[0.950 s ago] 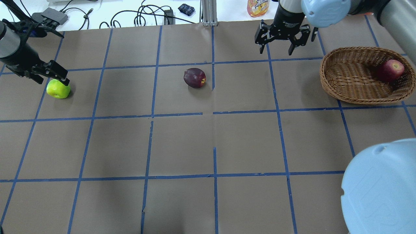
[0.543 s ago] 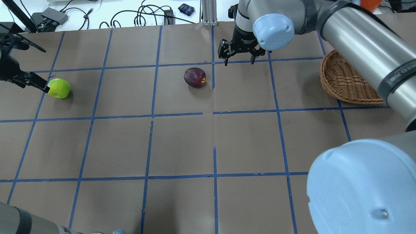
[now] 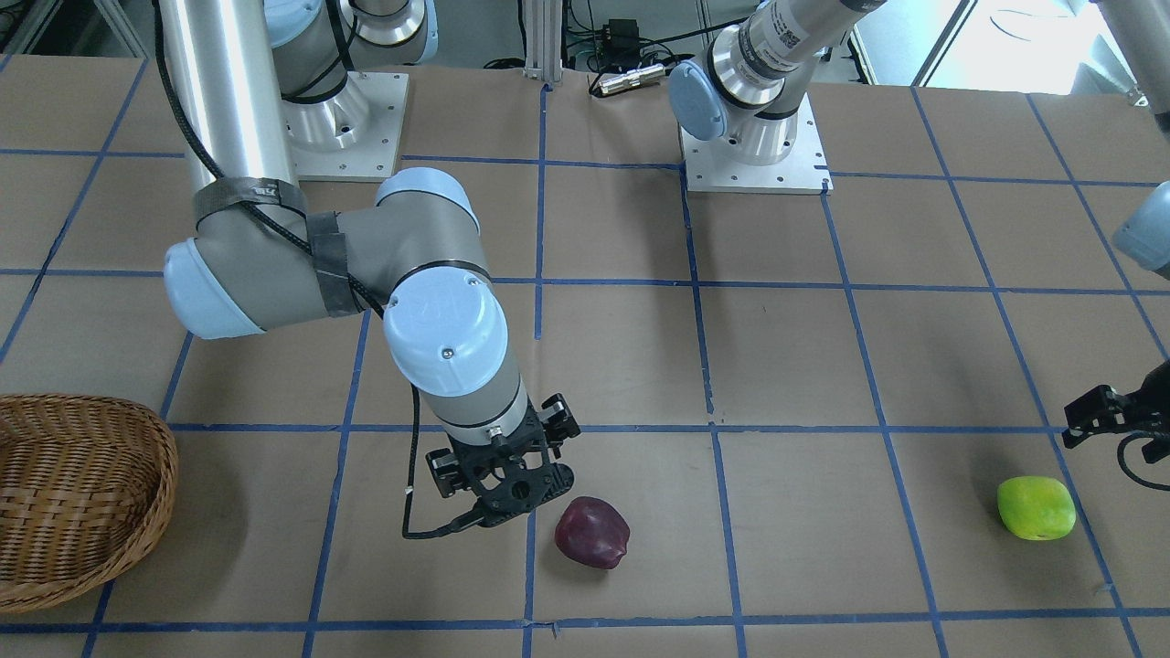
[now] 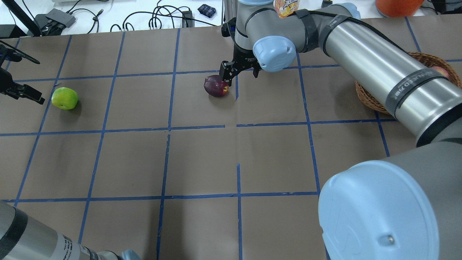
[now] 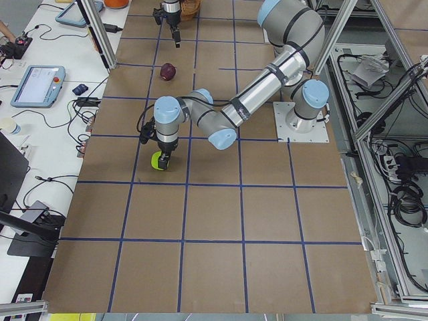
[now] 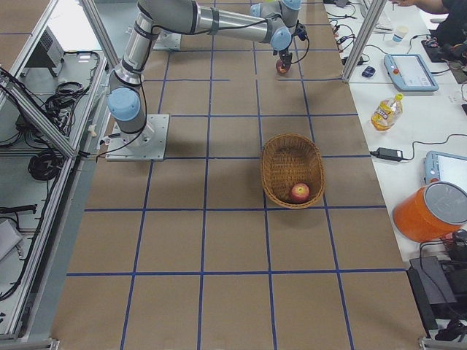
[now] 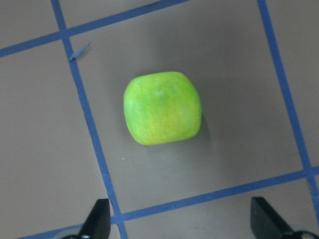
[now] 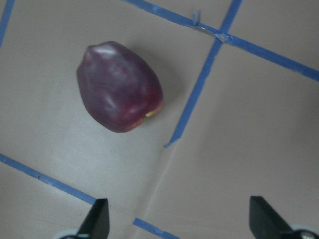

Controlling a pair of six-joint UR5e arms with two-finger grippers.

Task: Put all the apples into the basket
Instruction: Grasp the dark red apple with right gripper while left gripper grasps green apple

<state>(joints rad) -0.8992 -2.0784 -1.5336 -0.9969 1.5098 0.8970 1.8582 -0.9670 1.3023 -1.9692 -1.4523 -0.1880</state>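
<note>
The dark maroon apple point(image 4: 216, 86) lies on the brown table, and also shows in the front view point(image 3: 592, 533) and the right wrist view point(image 8: 119, 87). My right gripper point(image 4: 240, 72) is open and empty, just right of this apple and above it. The lime green apple point(image 4: 64, 98) lies at the far left, and also shows in the left wrist view point(image 7: 162, 108). My left gripper point(image 4: 25, 92) is open and empty, a little left of it. The red apple point(image 6: 300, 192) lies inside the wicker basket point(image 4: 368, 97) at the right.
Blue tape lines point(image 4: 169, 128) grid the brown table. My right arm's long silver link point(image 4: 375, 68) crosses in front of the basket in the overhead view. Cables point(image 4: 158, 18) and a snack bag point(image 4: 287, 7) lie beyond the far edge.
My right gripper has swung left from beside the basket to the maroon apple. My left gripper has drawn back to the left, off the green apple. No apple has moved.
</note>
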